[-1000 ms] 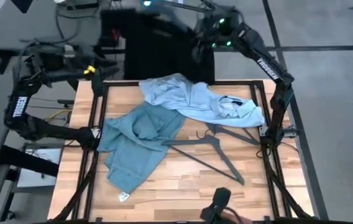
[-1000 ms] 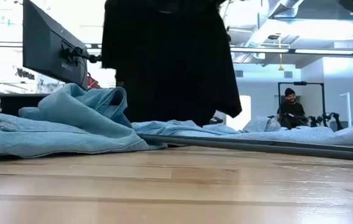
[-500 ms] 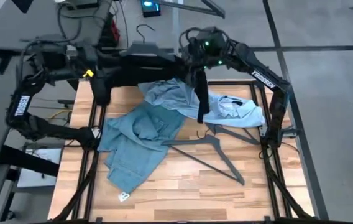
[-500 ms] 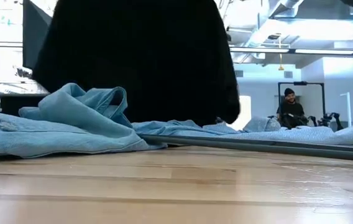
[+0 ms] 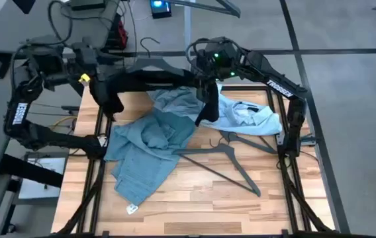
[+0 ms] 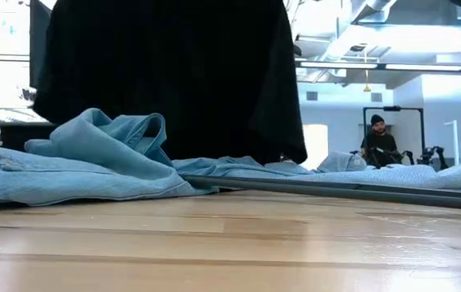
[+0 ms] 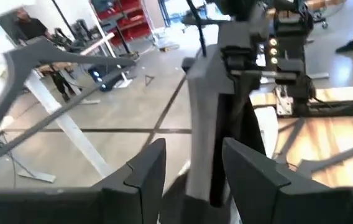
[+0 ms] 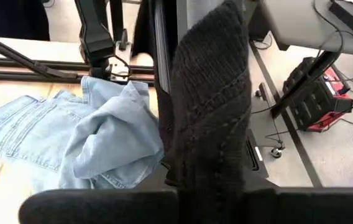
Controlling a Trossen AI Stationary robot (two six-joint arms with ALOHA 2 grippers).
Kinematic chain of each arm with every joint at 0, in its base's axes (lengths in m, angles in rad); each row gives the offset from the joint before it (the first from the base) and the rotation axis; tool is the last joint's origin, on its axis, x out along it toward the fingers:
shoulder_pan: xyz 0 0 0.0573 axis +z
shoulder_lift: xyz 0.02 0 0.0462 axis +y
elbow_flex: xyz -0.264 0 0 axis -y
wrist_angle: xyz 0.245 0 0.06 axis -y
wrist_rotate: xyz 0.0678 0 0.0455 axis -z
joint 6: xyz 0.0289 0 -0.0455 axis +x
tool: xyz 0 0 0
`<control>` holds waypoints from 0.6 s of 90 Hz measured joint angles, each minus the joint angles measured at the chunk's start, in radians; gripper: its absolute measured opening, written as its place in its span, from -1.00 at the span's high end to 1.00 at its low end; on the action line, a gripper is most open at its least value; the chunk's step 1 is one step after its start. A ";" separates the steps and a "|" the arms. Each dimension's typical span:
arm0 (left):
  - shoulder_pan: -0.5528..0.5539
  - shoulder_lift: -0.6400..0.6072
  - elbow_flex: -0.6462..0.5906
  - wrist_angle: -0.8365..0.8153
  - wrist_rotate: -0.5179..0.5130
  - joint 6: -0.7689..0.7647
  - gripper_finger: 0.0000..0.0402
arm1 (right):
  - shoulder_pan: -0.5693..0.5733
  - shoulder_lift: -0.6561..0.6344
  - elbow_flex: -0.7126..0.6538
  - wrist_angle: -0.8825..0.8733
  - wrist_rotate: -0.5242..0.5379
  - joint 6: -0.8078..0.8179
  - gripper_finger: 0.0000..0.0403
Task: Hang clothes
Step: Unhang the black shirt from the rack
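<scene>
The black t-shirt (image 5: pixel 155 79) hangs on a grey hanger whose hook (image 5: pixel 149 43) points away from the table, above the table's far edge. It is stretched between my two grippers. My left gripper (image 5: pixel 103 86) is open around its left shoulder end and my right gripper (image 5: pixel 208 69) is shut on its right end; one sleeve (image 5: pixel 208 109) droops below the right gripper. In the low view the t-shirt (image 6: pixel 165 73) fills the back. The denim jeans (image 5: pixel 145 145) lie crumpled at the table's left middle, and the pale collared shirt (image 5: pixel 231 109) lies at the far right. My left gripper (image 7: pixel 195 171) is open and has the hanger's shoulder end with black cloth over it (image 7: pixel 204 124) between its two fingers, coming level from the table's left. The t-shirt hangs below, lifted off the table. My right gripper (image 8: pixel 207 186) is shut on the t-shirt's other shoulder end (image 8: pixel 210 106); the black cloth drapes over the fingers and hides the place of contact. It comes from the table's right, and the cloth hangs below it.
Two bare grey hangers (image 5: pixel 221 164) (image 5: pixel 249 142) lie on the wooden table (image 5: pixel 194 205) right of the jeans. A dark frame (image 5: pixel 102 158) borders the table. Bare wood lies toward the near edge. A person (image 6: pixel 379 139) sits far behind in the room.
My right gripper has come down and toward the table's near and left side with the t-shirt. The t-shirt, which hung narrow behind the far edge, is now spread wide between both grippers over that edge. My left gripper has moved in around its left shoulder end.
</scene>
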 joint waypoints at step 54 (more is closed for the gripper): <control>-0.002 0.147 -0.039 0.078 0.064 0.004 0.29 | 0.026 0.000 0.000 -0.006 0.023 -0.039 0.95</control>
